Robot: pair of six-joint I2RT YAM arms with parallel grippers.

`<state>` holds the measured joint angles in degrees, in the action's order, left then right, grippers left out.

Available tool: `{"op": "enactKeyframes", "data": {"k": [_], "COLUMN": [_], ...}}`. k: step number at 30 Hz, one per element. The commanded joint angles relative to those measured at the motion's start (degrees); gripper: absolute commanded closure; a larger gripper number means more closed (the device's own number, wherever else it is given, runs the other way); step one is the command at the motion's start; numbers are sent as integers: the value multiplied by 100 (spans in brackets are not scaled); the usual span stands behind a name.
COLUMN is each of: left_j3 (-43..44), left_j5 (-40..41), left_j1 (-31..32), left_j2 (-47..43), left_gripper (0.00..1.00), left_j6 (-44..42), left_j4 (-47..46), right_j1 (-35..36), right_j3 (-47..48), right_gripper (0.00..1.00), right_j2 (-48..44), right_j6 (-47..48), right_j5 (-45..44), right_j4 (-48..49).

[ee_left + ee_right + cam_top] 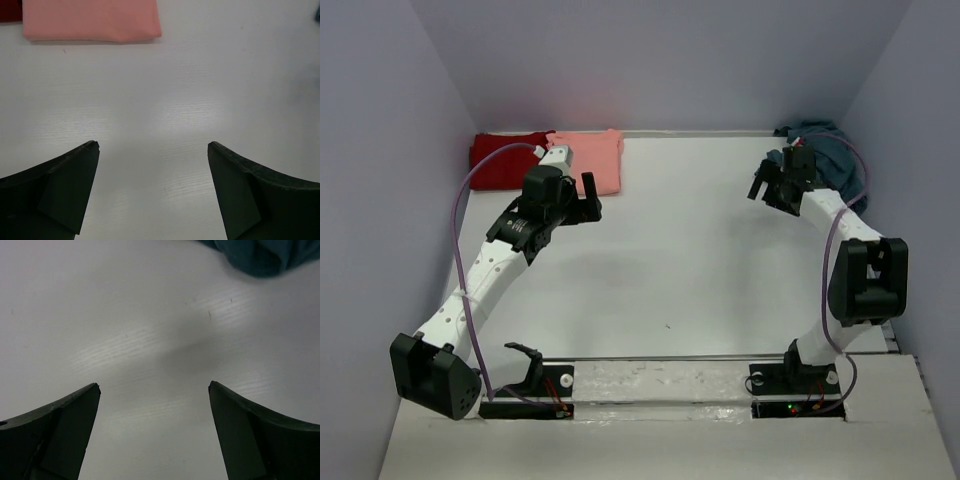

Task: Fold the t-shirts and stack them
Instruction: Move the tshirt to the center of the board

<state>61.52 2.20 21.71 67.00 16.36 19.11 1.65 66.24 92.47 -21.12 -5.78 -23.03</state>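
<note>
1. Top external view is showing a white flat bench (690, 260) closed in by pale lilac walls (660, 60) on the left, the right and the far side.
2. The large dark teal-blue cotton t-shirt (832, 152) is lying crumpled in the far right corner, bunched against where the walls meet, its near edge loose and rounded.
3. The salmon-pink cotton t-shirt (92, 20) is lying folded flat toward the far left, along the far edge of the bench, with straight edges and a squared corner.
4. The dark red cotton t-shirt (505, 160) is lying just beside the pink one, on its left, filling the far left corner.
5. The left claw (152, 145) is hanging released, jaws spread wide and gripping nothing, near the pink shirt's front edge but apart from it.
6. The right claw (154, 385) is also hanging released and gripping nothing, jaws wide, over bare bench just short of the teal shirt's near edge.
7. A broad stretch of bare white surface is lying between the two claws and running back to the arm bases at the near edge.
</note>
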Motion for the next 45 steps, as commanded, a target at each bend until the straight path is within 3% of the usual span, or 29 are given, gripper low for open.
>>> {"op": "enactKeyframes", "data": {"k": [1,16,24,28,30,33,37,42,45], "left_j3": [-8,-34,-26,-26,-17,9,1,9,1], "left_j5": [-132,-193,-185,-176,-185,-185,-176,-185,-167], "left_j1": [17,17,17,8,17,17,8,-18,-18], "left_j2": [-126,-179,-161,-126,-117,-82,-100,-100,-117], "left_gripper": [1,1,1,1,1,1,1,1,1], "left_j6": [-98,-98,-115,-115,-124,-124,-124,-116,-124], "left_j4": [-118,-145,-145,-145,-153,-127,-127,-127,-127], "right_j1": [37,37,37,37,37,37,37,37,37], "right_j3": [820,3183,4063,4555,4836,5187,5128,5057,4978], "right_gripper": [5,10,10,14,21,18,13,13,19], "right_j2": [507,2907,3497,3796,3954,4156,4201,4297,4341], "right_j6": [187,873,1119,1145,1163,1154,1093,1058,1005], "right_j5": [-265,-810,-1364,-1549,-1531,-1584,-1505,-1461,-1461], "right_j4": [509,536,396,238,106,-219,-334,-369,-378]}}
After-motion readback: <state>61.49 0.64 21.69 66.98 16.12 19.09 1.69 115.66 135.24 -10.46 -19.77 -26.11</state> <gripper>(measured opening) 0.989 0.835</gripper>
